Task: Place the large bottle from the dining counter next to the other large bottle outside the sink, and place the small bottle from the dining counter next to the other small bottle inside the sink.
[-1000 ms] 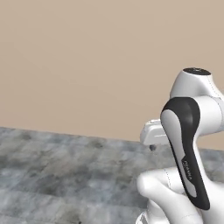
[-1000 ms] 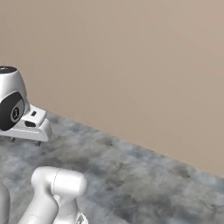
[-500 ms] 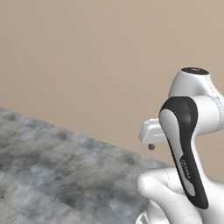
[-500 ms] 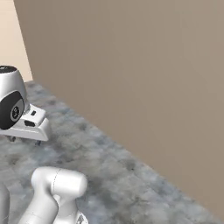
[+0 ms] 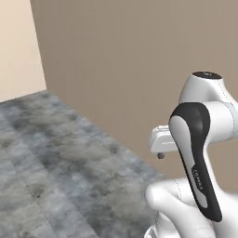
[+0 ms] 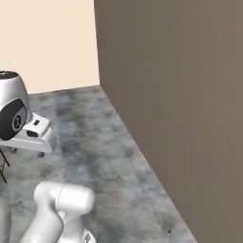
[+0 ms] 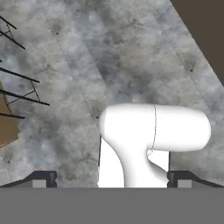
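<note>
My gripper (image 7: pixel 111 178) points down at a grey mottled floor (image 7: pixel 109 57), with its two dark fingertips (image 7: pixel 43 177) wide apart and nothing between them. In the base views the arm is folded up high, and the white hand (image 5: pixel 161 139) (image 6: pixel 37 135) sticks out sideways above the floor. The large bottle, the small bottle, the other bottles, the dining counter top and the sink are out of view.
A dark brown wall (image 5: pixel 139 69) (image 6: pixel 180 95) meets a beige wall (image 5: pixel 18 46) (image 6: pixel 47 42) at a corner ahead. Thin black legs (image 7: pixel 22 76) and a tan wooden piece (image 7: pixel 6 124) stand at the left edge of the hand view. Grey floor (image 5: pixel 56 162) runs along the wall.
The whole picture has swung: the base has turned, and the wall corner with the beige wall has come into sight. The arm keeps its folded pose and the gripper stays open.
</note>
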Controlling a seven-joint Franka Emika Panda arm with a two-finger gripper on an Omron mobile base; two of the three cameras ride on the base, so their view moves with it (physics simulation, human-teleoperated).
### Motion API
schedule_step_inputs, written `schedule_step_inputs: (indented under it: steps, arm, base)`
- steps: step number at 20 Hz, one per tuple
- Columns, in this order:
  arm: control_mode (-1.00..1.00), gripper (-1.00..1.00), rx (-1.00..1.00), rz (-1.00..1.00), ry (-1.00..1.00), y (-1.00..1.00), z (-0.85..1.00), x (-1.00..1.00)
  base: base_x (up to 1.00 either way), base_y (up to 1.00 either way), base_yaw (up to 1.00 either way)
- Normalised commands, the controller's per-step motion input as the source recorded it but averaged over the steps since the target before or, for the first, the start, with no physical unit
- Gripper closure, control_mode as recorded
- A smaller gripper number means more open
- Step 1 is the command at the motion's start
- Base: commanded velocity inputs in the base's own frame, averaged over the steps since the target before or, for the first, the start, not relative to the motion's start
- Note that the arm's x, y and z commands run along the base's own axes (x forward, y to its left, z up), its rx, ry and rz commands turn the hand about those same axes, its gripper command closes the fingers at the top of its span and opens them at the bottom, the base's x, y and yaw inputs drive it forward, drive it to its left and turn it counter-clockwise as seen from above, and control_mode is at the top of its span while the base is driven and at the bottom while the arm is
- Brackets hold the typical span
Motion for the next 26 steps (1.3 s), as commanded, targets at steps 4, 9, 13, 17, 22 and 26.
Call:
schedule_step_inputs:
  steps: [4, 9, 13, 17, 22, 26]
  arm:
    - [1.00, -1.00, 0.00, 0.00, 0.00, 0.00, 0.00, 0.00]
    - [1.00, -1.00, 0.00, 0.00, 0.00, 0.00, 0.00, 0.00]
    - [1.00, -1.00, 0.00, 0.00, 0.00, 0.00, 0.00, 0.00]
    - [1.00, -1.00, 0.00, 0.00, 0.00, 0.00, 0.00, 0.00]
    - [1.00, -1.00, 0.00, 0.00, 0.00, 0.00, 0.00, 0.00]
    - [1.00, -1.00, 0.00, 0.00, 0.00, 0.00, 0.00, 0.00]
  base:
    - [1.00, -0.26, 0.68]
    - [1.00, -0.28, 0.70]
    - [1.00, -0.33, 0.68]
    - [1.00, -0.38, 0.70]
    - [1.00, -0.37, 0.70]
    - [1.00, -0.27, 0.73]
